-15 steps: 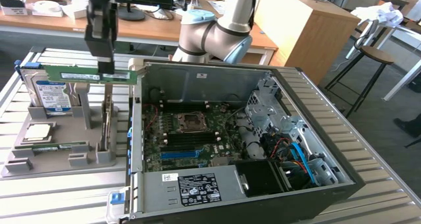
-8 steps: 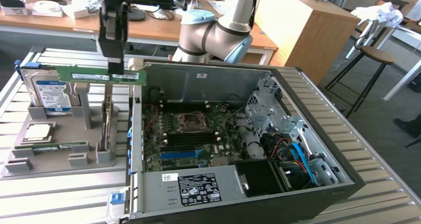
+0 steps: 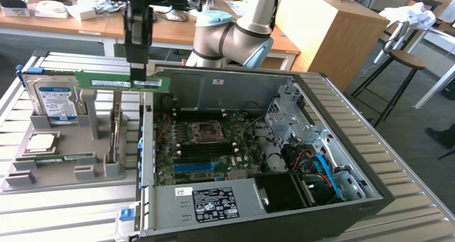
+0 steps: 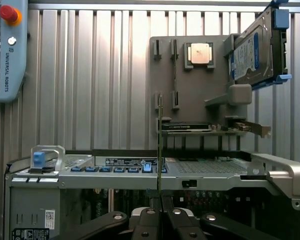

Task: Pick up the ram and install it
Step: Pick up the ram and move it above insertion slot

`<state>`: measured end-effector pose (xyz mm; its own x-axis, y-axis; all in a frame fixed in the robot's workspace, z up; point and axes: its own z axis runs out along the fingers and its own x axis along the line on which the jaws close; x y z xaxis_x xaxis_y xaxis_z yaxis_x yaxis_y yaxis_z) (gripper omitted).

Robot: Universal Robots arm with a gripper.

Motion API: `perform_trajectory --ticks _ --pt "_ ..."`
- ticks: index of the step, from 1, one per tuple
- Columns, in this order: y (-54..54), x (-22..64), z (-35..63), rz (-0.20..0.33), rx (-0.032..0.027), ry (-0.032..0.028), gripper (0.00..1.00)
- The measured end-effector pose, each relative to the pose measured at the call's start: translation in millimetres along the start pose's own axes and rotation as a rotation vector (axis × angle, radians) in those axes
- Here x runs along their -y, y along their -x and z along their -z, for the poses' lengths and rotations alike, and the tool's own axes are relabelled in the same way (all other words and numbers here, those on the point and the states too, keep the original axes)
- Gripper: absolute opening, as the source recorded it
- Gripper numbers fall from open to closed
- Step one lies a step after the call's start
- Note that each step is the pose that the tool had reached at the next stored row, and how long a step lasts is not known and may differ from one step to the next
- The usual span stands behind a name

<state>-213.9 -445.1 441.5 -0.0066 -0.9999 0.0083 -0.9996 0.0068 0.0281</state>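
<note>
Black two-fingered gripper (image 3: 137, 77) is seen clamped on the long, thin green circuit-board ram stick (image 3: 106, 82). Stick is held aloft, long axis level, between grey plastic parts tray (image 3: 64, 170) and open black computer case (image 3: 213, 87).

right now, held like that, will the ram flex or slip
Probably stiff: the ram juts out straight though the gripper pinches it off-centre. Likely light, being so thin edge-on. It might pivot, since only a narrow pinch clamps its flat faces.
</note>
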Motion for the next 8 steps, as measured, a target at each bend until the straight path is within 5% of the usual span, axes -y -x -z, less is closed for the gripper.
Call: perform_trajectory --ticks 8 --pt "0.1 18.8 0.5 0.000 0.0000 -0.0001 0.11"
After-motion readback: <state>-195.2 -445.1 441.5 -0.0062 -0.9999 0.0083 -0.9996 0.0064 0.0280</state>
